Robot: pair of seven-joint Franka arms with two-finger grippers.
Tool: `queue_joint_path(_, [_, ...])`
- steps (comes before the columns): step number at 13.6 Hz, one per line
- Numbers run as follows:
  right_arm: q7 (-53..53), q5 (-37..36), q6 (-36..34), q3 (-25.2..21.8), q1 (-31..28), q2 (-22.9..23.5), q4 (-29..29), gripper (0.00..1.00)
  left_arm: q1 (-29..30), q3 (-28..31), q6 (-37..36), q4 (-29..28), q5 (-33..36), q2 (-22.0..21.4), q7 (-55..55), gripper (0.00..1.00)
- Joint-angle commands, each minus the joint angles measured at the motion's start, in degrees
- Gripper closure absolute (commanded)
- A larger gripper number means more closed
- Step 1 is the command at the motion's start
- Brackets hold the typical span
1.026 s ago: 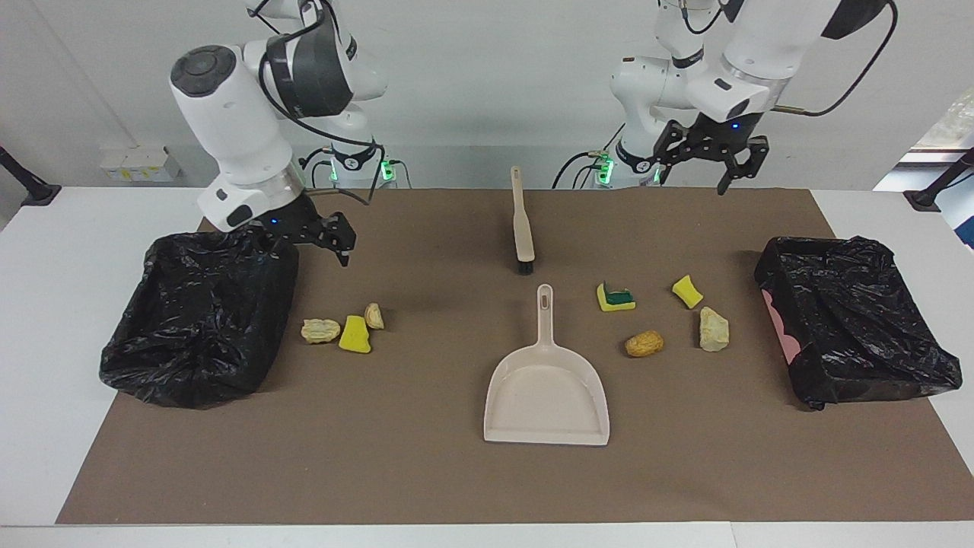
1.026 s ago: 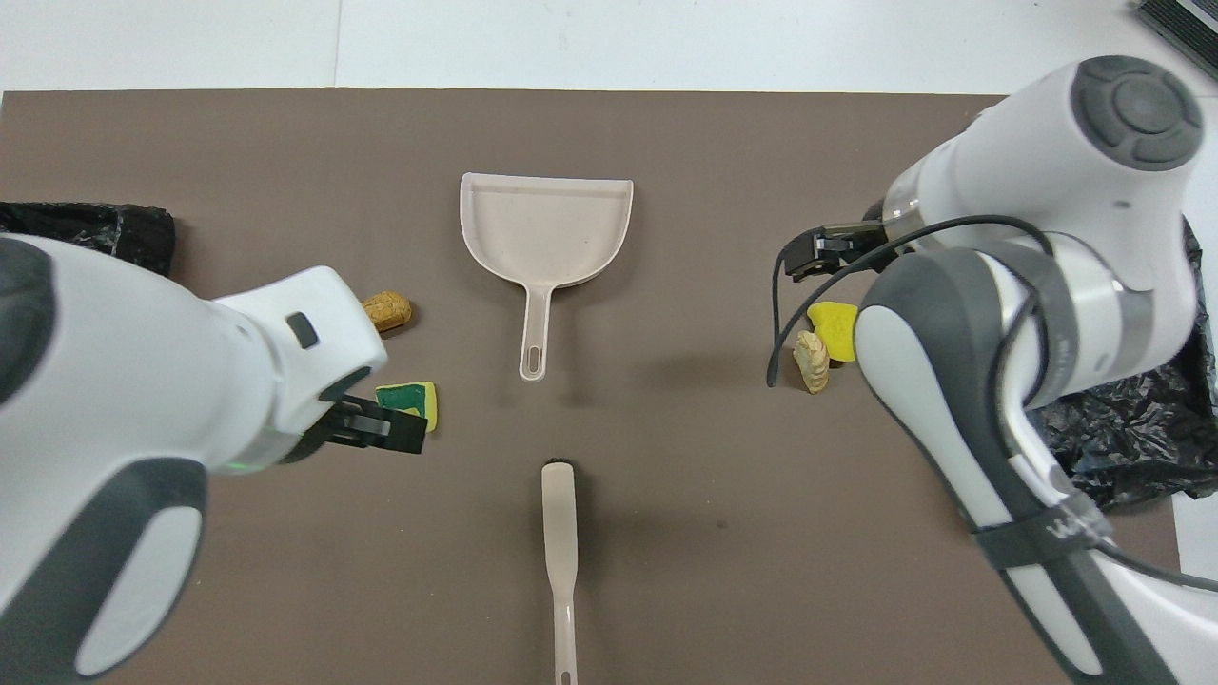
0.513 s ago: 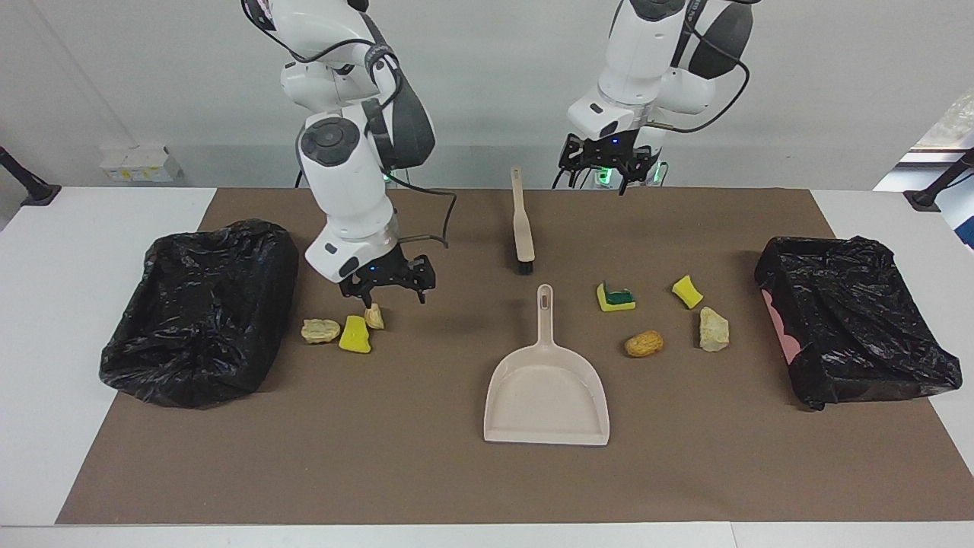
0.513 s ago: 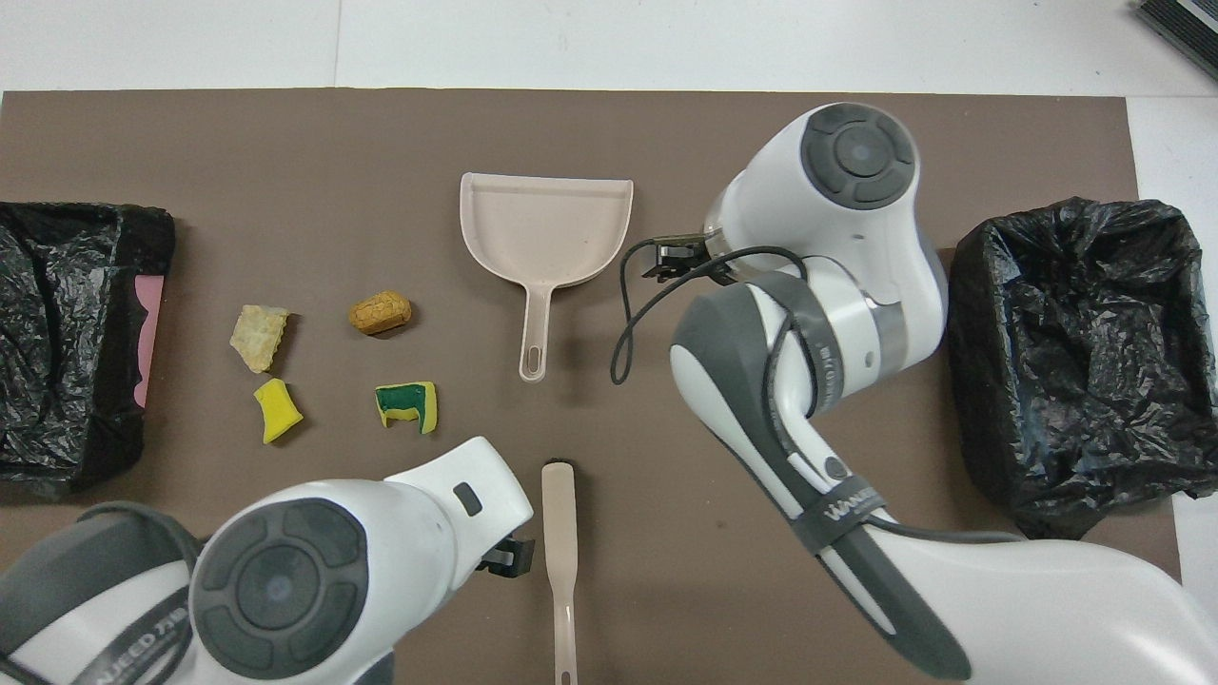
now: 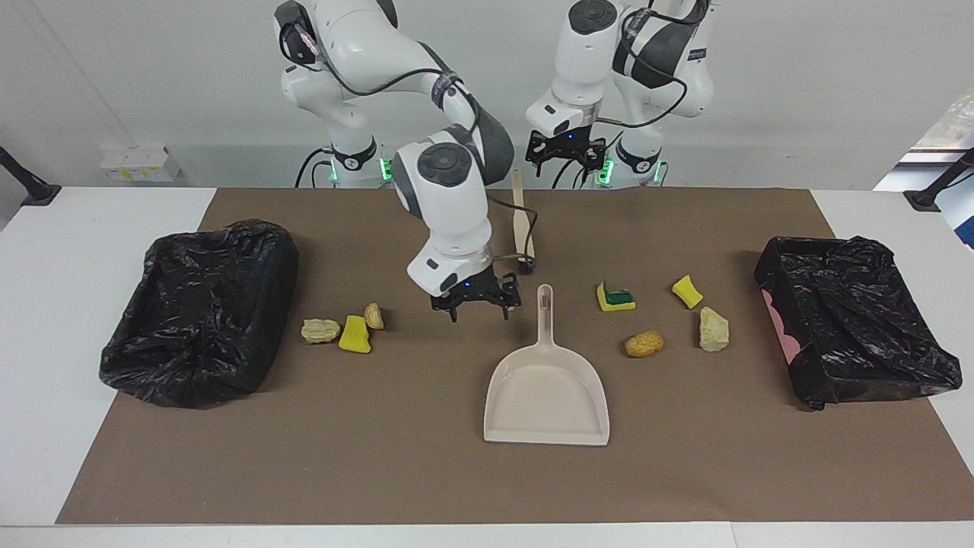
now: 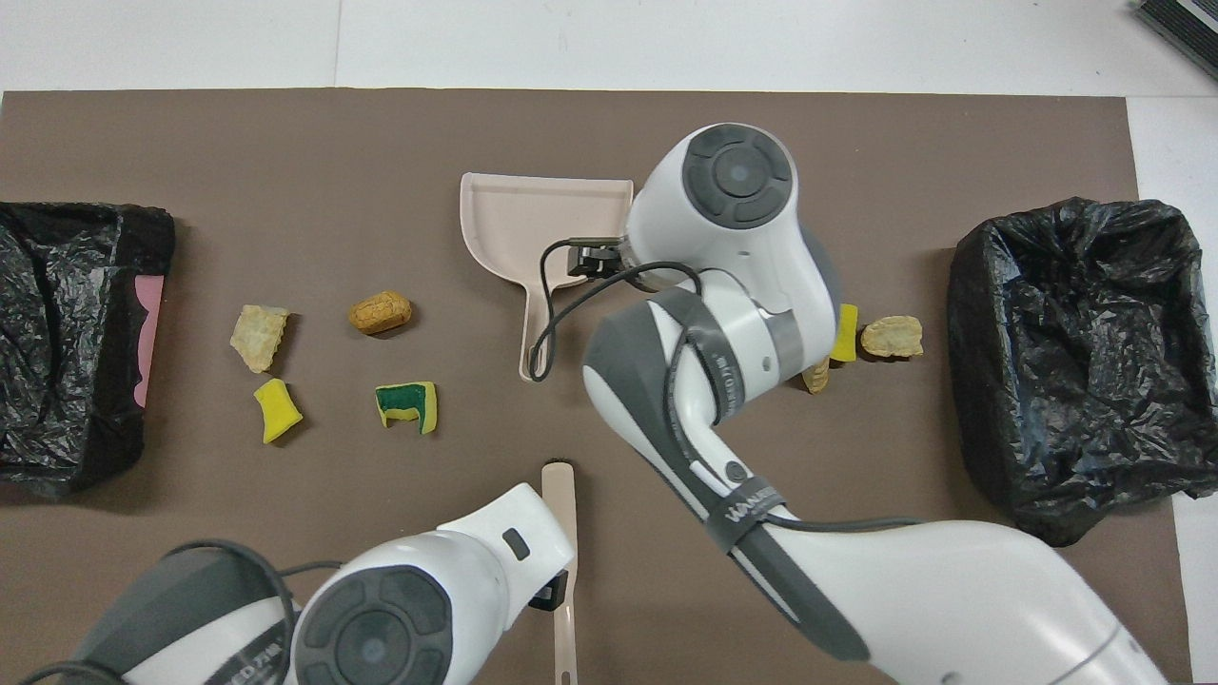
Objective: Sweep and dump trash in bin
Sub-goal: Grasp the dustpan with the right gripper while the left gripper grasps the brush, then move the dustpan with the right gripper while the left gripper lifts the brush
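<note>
While both bins [image 5: 199, 312] [image 5: 856, 327] and the dustpan [image 5: 546, 392] hold no scraps, trash [image 5: 342, 331] [image 5: 662, 316] lies on the mat, right gripper [image 5: 475, 301] open beside the pan handle, left gripper [image 5: 567, 152] open over the brush [image 5: 522, 221].

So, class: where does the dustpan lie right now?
The dustpan lies mid-mat, handle toward the robots, between the two scrap groups; the right gripper hangs beside its handle.

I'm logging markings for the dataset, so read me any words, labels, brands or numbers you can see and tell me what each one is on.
Dark band on the right arm: white lettering, too blurred to read.
Dark band on the left arm: white lettering, cut off and unreadable.
Dustpan, brush, both black-lined bins, trash scraps: no text.
</note>
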Motion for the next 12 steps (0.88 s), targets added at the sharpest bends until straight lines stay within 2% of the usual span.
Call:
queue_joint_path(1, [1.76, -1.95, -1.2, 0.08, 0.84, 0.85, 1.02, 0.0, -4.28, 0.95, 4.77, -3.7, -0.46, -0.18, -3.25, 0.0])
queue_joint_path(4, [1.85, -1.07, -1.03, 0.16, 1.28, -0.03, -2.58, 0.0, -6.14, 0.95, 8.19, -4.4, -0.46, 4.12, -7.2, 0.0])
queue_joint_path(5, [1.85, -1.42, -1.2, 0.16, 1.2, -0.2, -3.55, 0.12, -7.1, 0.95, 10.29, -5.8, -0.46, 4.57, -7.82, 0.0])
queue_joint_path(6, [1.76, -1.86, -1.38, 0.16, 1.2, -0.55, -4.17, 0.4, -7.19, 1.04, 11.88, -6.85, -0.46, 4.4, -8.35, 0.01])
queue_joint_path(7, [1.76, -1.86, -1.29, 0.25, 1.11, -0.56, -4.18, 0.71, -7.11, 1.04, 11.81, -7.04, -0.46, 4.22, -8.62, 0.11])
queue_joint_path(8, [1.85, -1.08, -1.38, 0.25, 1.11, -0.56, -4.18, 1.0, -7.11, 1.04, 11.81, -8.08, -0.46, 4.05, -8.62, 0.18])
queue_joint_path(12, [1.85, -0.72, -2.52, 0.43, 0.41, -0.73, -3.74, 1.0, -7.11, 1.04, 11.81, -8.97, -0.46, 4.05, -8.79, 0.36])
